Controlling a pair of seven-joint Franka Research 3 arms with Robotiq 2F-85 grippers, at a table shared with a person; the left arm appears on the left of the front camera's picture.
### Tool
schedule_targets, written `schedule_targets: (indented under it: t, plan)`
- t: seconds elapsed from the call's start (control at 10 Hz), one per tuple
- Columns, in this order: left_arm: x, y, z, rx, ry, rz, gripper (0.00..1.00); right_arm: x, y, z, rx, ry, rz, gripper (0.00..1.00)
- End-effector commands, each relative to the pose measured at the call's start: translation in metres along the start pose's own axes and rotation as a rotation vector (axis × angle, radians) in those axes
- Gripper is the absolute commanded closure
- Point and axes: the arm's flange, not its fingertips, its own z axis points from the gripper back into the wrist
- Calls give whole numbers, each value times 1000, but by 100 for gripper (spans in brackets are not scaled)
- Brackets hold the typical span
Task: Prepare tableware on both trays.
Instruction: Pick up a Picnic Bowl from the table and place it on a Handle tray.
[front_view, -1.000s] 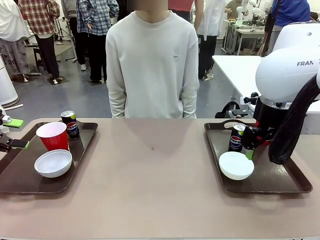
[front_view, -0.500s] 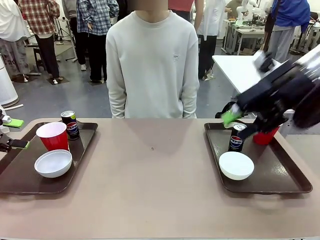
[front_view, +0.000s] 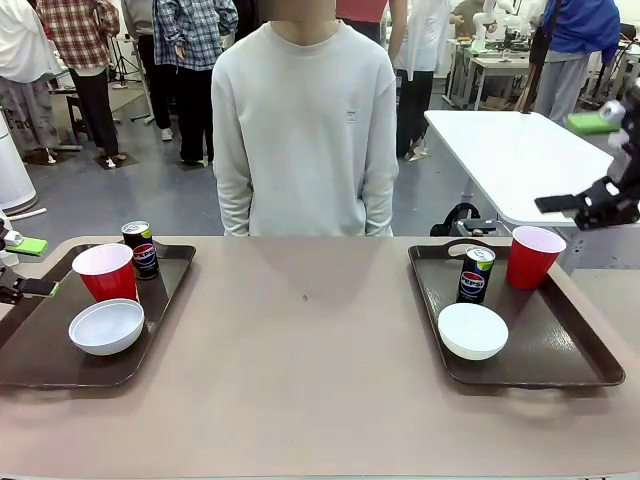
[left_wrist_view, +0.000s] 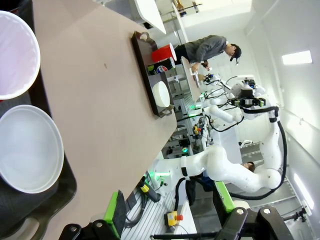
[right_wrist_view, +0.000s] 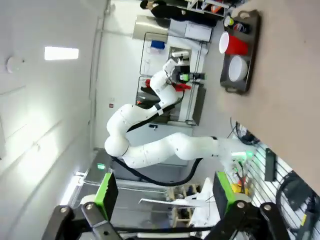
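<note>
Both trays look set, so you are at the end of the job. The left tray carries a red cup, a white bowl and a can. The right tray has its own cup, bowl and can.

Your right gripper hangs released and empty, high beside the right tray. The left gripper sits at the left tray's outer edge — spread, holding nothing.

The next move is probably only to park both arms clear; I judge nothing is left to place.
</note>
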Motion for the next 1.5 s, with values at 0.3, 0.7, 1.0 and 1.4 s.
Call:
schedule_targets:
  t: [0.3, 0.7, 1.0, 1.4]
  plan:
    - [-1, 0, 0, -16, -15, -25, 8, -58, -110, -41, -144, 92, -115, 0]
    - [-1, 0, 0, -16, -15, -25, 8, 12, -97, -4, -131, 109, -153, 0]
    - [-1, 0, 0, -16, -15, -25, 8, 12, -97, -4, -131, 109, -153, 0]
    - [-1, 0, 0, -16, -15, -25, 8, 12, -97, -4, -131, 109, -153, 0]
